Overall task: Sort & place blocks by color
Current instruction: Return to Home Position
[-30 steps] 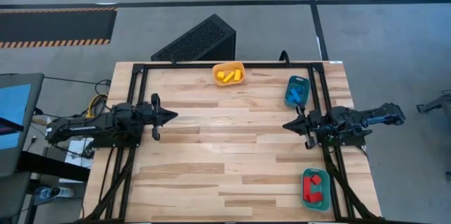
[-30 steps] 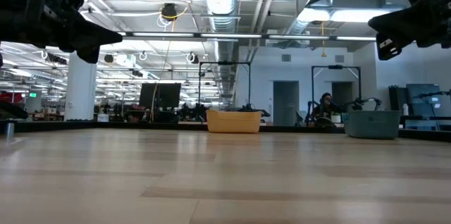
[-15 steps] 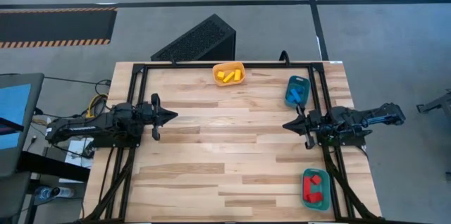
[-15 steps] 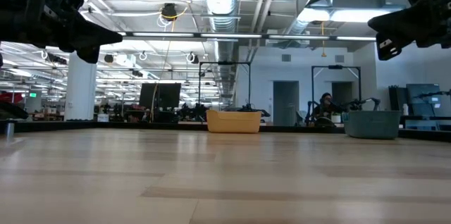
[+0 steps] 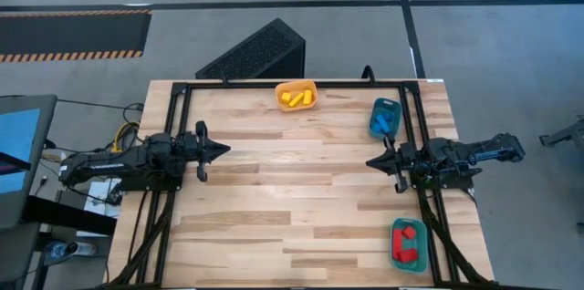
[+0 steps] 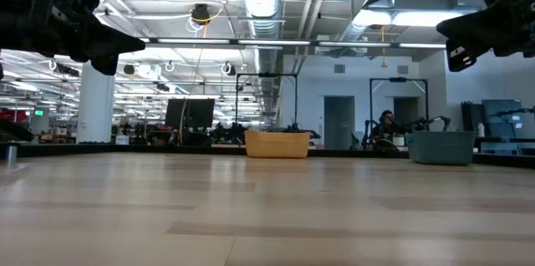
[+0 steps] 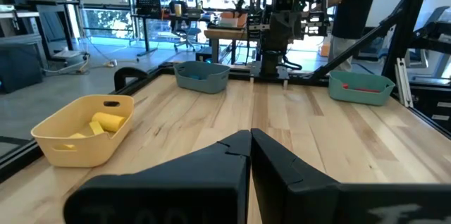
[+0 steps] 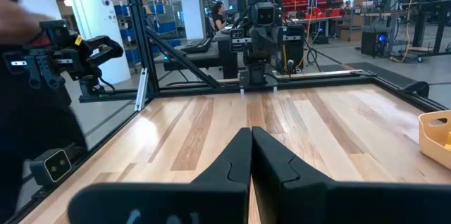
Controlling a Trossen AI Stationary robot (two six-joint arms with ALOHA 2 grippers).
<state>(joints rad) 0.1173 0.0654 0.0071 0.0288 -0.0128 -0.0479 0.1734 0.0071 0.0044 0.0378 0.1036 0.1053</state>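
Yellow blocks (image 5: 296, 98) lie in an orange tray (image 5: 297, 86) at the table's far edge. Blue blocks (image 5: 382, 120) lie in a blue tray (image 5: 385, 105) at the far right. Red blocks (image 5: 409, 243) lie in a teal tray (image 5: 408, 268) at the near right. My left gripper (image 5: 225, 150) hovers shut at the table's left side, pointing level toward the right. My right gripper (image 5: 369, 161) hovers shut at the right side, pointing level toward the left. Neither holds anything.
A black frame (image 5: 180, 89) runs along the table's far, left and right edges. The bare wooden tabletop (image 5: 292, 190) lies between the two grippers. A dark slatted box (image 5: 257, 51) stands on the floor beyond the far edge.
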